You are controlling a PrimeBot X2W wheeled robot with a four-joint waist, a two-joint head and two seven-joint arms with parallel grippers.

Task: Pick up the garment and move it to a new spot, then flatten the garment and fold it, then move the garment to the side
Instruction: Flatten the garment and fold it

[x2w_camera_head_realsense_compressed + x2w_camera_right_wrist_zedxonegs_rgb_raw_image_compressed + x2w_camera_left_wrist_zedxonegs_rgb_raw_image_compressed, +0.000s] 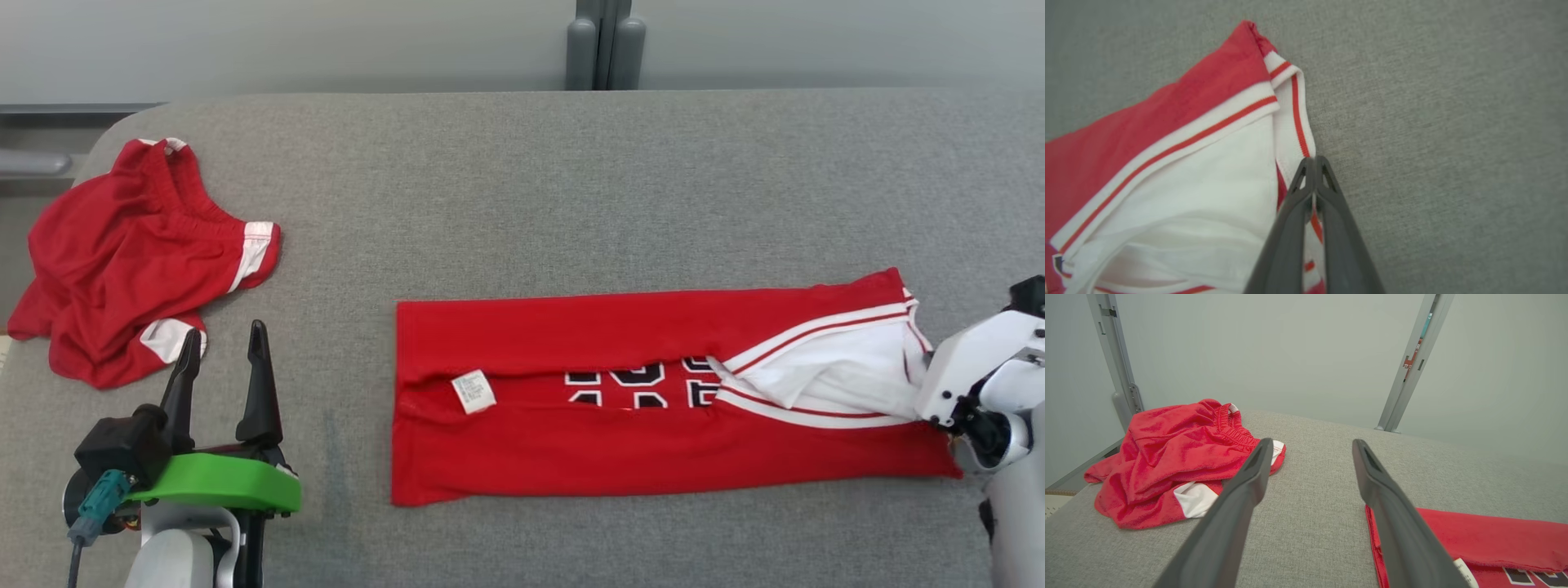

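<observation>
Jersey [653, 441], red, lies on the grey table [522, 180], right of centre in the head view. Both long sides are folded in toward the middle. Black-and-white numbers [637, 385] peek through the gap between the flaps, mostly covered and unreadable. A small white label [473, 390] sits near the left end, its print too small to read. At the right end, white lining [824, 380] and red-striped trim [1298, 118] show.

The right gripper [1312, 160] has its fingers pressed together on that trim at the jersey's right end. In the right wrist view a sliver of trim shows between them. In the head view the fingers are hidden behind the white wrist [971, 376], itself cut off by the picture's edge.

The left gripper [225, 328] is at the lower left, fingers spread apart over bare table; whether it touches the table cannot be told. Crumpled red shorts [131, 253] lie at the table's left corner, well apart from the jersey. One fingertip overlaps their white patch in the head view.
</observation>
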